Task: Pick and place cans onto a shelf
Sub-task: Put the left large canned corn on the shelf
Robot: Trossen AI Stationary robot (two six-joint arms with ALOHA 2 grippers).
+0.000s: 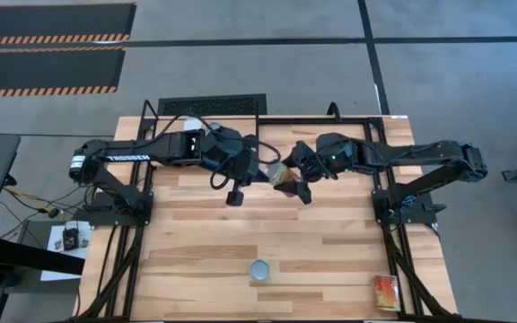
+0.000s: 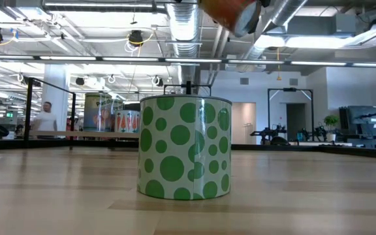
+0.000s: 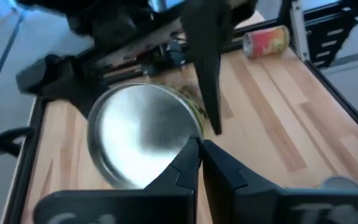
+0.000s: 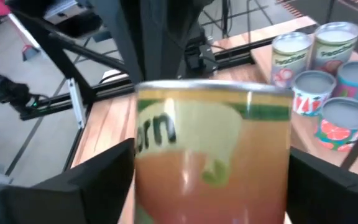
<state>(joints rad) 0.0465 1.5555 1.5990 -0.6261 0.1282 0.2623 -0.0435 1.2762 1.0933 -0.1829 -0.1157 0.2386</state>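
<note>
My right gripper [image 1: 293,179] holds a can with a yellow, green and orange label [image 4: 213,155], high over the table's middle. The can's silver end [image 3: 145,134] faces my left gripper [image 3: 201,155], which is shut right beside it. A green-dotted can [image 2: 185,147] stands on its base on the table near the front edge; it also shows in the high view [image 1: 260,269]. An orange can [image 1: 385,292] lies on its side at the near right corner. Several cans [image 4: 328,74] stand on the shelf's wood board [image 4: 263,56]. My right gripper pinches the can's labelled side wall [image 4: 148,162] between its two fingers [image 4: 98,177], one on each side and across the can. The can is lifted well clear of the table and tilted, as the low view [image 2: 230,13] shows. My left gripper's fingertips [image 3: 188,152] overlap the can's silver rim; I cannot tell whether they touch it.
Black frame rails [image 1: 124,242] run along the table's left and right sides. A black grate [image 1: 211,106] lies beyond the far edge. A person [image 2: 44,117] stands far off in the room behind the table.
</note>
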